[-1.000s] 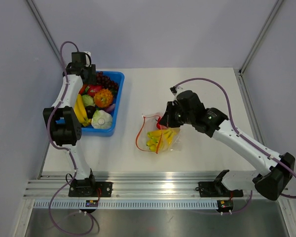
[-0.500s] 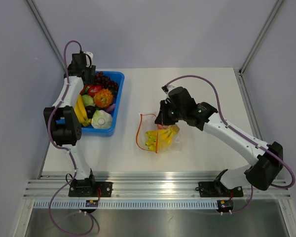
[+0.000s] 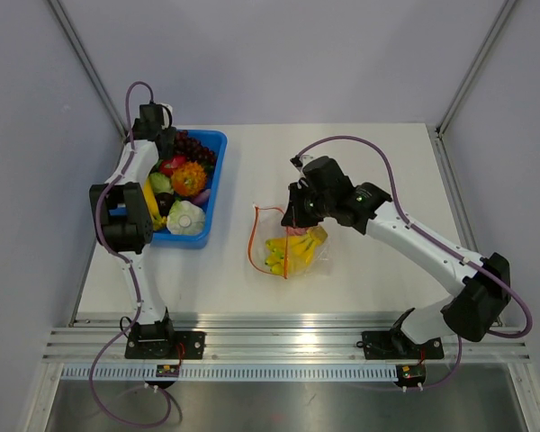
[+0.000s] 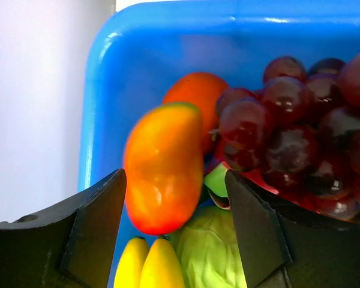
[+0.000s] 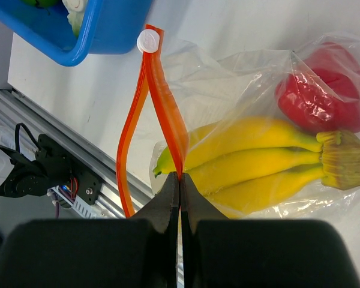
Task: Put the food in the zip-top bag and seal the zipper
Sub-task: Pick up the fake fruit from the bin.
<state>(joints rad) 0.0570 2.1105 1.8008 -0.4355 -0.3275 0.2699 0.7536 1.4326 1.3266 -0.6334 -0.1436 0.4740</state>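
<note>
While the left fingers [image 4: 96, 234] stand apart, the right fingers [image 5: 165, 207] seemingly pinch the zipper [image 5: 170, 126] between their tips.

white arms [image 3: 432, 250] with black joints [image 3: 124, 225], purple cables [image 3: 360, 141].

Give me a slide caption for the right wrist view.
Right gripper pinches the zipper of the zip-top bag, which holds yellow bananas and a red fruit.
</note>
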